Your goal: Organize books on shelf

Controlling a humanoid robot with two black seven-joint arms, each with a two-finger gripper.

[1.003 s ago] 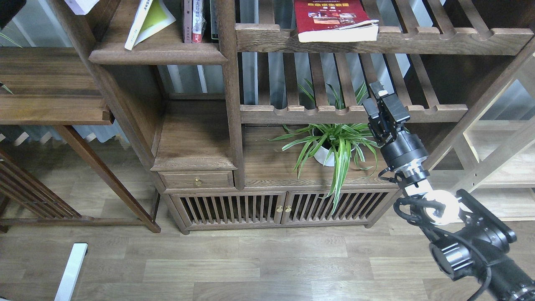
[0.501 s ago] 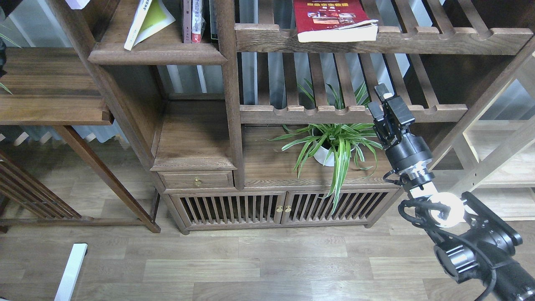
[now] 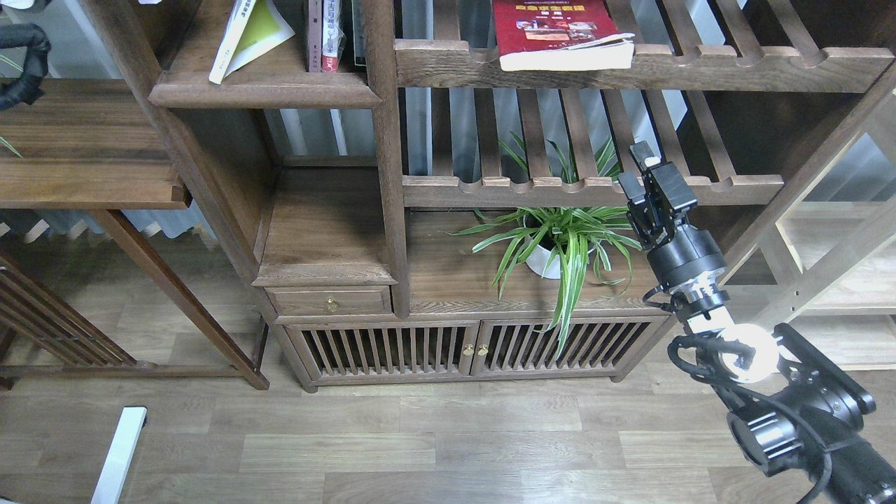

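Observation:
The yellow-green book (image 3: pixel 248 31) leans tilted on the solid dark shelf (image 3: pixel 266 89) at the top left, next to several upright books (image 3: pixel 325 35). The red book (image 3: pixel 560 31) with small photos lies flat on the upper slatted rack (image 3: pixel 700 66). The pale thick book is almost out of view; only a white sliver (image 3: pixel 150 1) shows at the top edge. My right gripper (image 3: pixel 647 164) points up in front of the lower slatted rack, well below the red book, open and empty. Only a black part of my left arm (image 3: pixel 24 63) shows at the far left; its gripper is out of view.
A potted spider plant (image 3: pixel 560 245) stands on the cabinet top just left of my right gripper. The lower slatted rack (image 3: pixel 532 187) runs behind it. A small drawer (image 3: pixel 330 302) and slatted cabinet doors (image 3: pixel 476 346) lie below. A side table (image 3: pixel 84 161) stands at the left.
My right gripper has shifted slightly right. The pale book at the top left has moved up almost out of view, and a black part of my left arm has come in at the left edge.

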